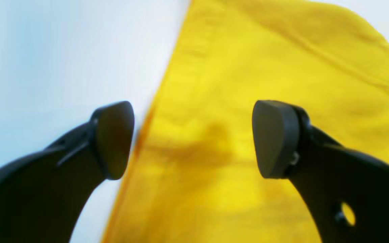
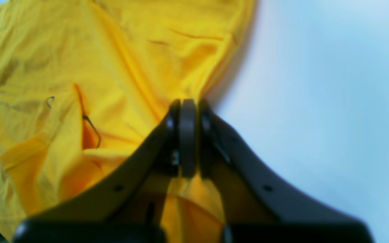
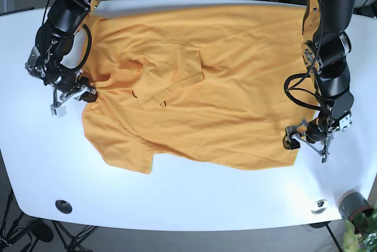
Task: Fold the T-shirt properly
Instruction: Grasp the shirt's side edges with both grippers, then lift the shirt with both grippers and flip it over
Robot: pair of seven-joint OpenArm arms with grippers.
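Inspecting from my own two arms, findings as follows.
T-shirt (image 3: 224, 87): yellow-orange, spread mostly flat across the upper and middle of the white table (image 3: 194, 205); one fold lies at upper centre of the base view, and wrinkles run toward its left edge.
My right gripper (image 2: 187, 135): at the left edge of the base view, on the shirt's left border; its fingers (image 2: 187, 111) are pressed together with yellow cloth pinched between them, and the fabric bunches up to the pads in the right wrist view.
My left gripper (image 1: 192, 138): at the lower right of the base view, at the shirt's bottom right corner; fingers (image 1: 113, 138) spread wide, one over bare table, one over cloth, the hem edge running between them. Contact with the cloth: I cannot tell.
Shirt markings: two small dark curved marks left of centre.
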